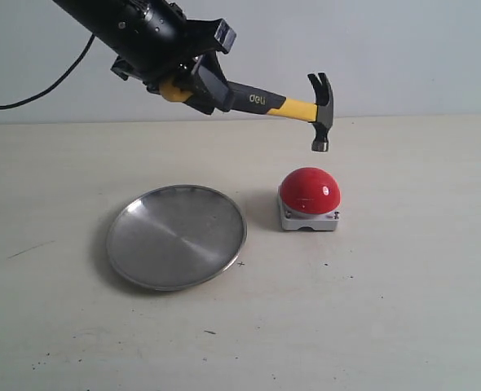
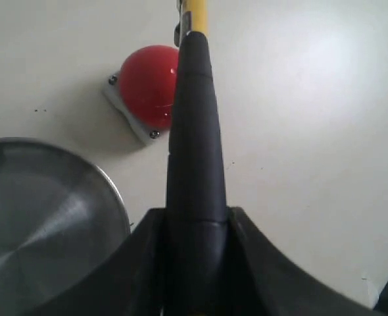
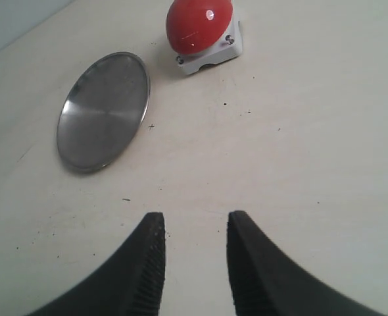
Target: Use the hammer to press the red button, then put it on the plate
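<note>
My left gripper (image 1: 198, 88) is shut on the black handle of the hammer (image 1: 283, 106), held in the air with its dark steel head just above the red button (image 1: 309, 191). In the left wrist view the hammer (image 2: 193, 151) runs out from between the jaws of the left gripper (image 2: 194, 227) toward the red button (image 2: 148, 84). The steel plate (image 1: 176, 235) lies on the table left of the button. My right gripper (image 3: 194, 227) is open and empty above the bare table, with the red button (image 3: 199, 26) and the plate (image 3: 103, 110) ahead of it.
The pale table (image 1: 387, 326) bears only the plate and the button. A black cable (image 1: 37, 94) hangs at the back left against the light wall.
</note>
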`<action>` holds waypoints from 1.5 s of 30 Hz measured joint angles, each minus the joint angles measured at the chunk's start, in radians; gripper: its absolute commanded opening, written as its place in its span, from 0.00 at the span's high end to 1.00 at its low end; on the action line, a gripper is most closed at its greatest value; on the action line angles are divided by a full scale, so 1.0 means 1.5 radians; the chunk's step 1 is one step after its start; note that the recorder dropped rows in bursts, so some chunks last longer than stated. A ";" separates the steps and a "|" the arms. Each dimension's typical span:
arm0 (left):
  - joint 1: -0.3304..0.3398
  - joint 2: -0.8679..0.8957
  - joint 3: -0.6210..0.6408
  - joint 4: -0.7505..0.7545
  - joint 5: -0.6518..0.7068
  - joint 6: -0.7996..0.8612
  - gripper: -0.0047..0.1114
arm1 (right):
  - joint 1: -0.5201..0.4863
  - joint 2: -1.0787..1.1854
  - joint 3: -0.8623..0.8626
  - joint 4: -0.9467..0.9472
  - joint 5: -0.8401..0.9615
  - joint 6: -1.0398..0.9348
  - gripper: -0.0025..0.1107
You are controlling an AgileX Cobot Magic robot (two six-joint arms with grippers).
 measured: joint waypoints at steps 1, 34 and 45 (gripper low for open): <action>0.000 -0.003 0.007 -0.002 -0.003 0.000 0.96 | 0.000 0.000 0.000 0.001 0.000 0.000 0.70; -0.133 -0.182 0.444 0.044 -0.521 0.024 0.96 | 0.021 0.000 0.000 0.008 0.000 -0.012 0.70; -0.184 -0.221 0.479 0.041 -0.590 0.025 0.96 | 0.022 0.000 0.000 0.008 0.000 -0.012 0.70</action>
